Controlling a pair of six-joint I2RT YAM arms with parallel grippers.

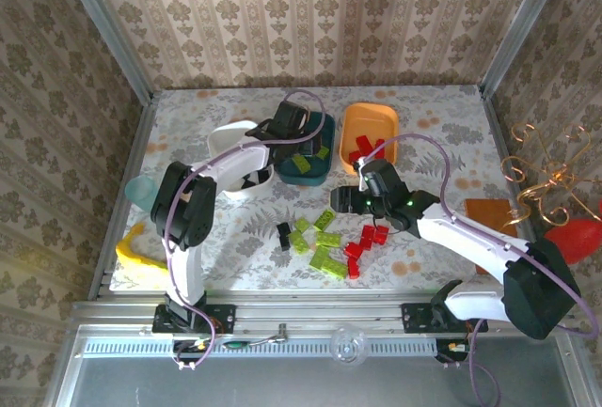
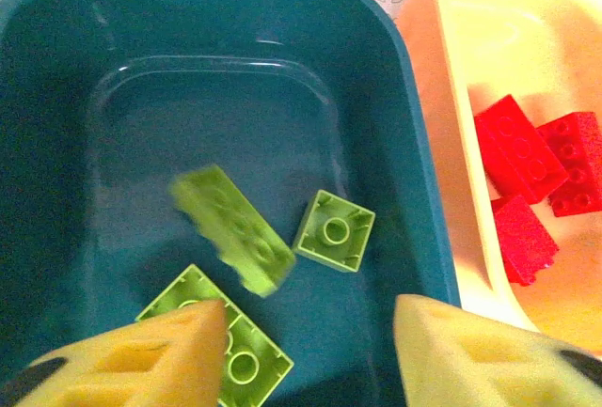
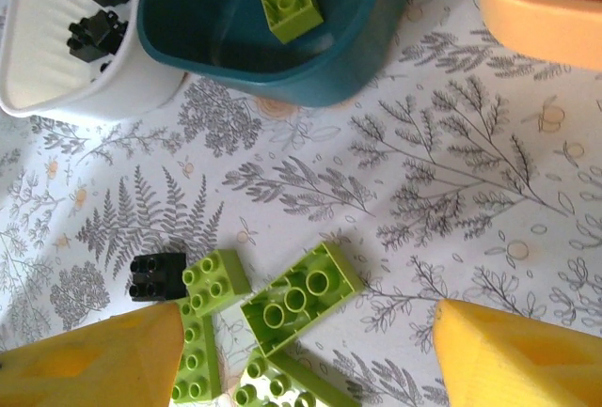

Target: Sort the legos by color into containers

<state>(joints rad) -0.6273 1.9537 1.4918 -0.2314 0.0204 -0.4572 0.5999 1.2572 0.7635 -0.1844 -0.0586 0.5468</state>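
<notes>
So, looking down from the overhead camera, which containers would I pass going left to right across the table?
small pale-teal cup → white tray → dark teal tray → orange tray

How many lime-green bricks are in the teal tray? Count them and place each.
3 in the teal tray: a long brick, blurred, mid-tray; a square brick, underside up, right of it; a wide brick, underside up, at the near edge, partly covered. Others may be hidden.
</notes>
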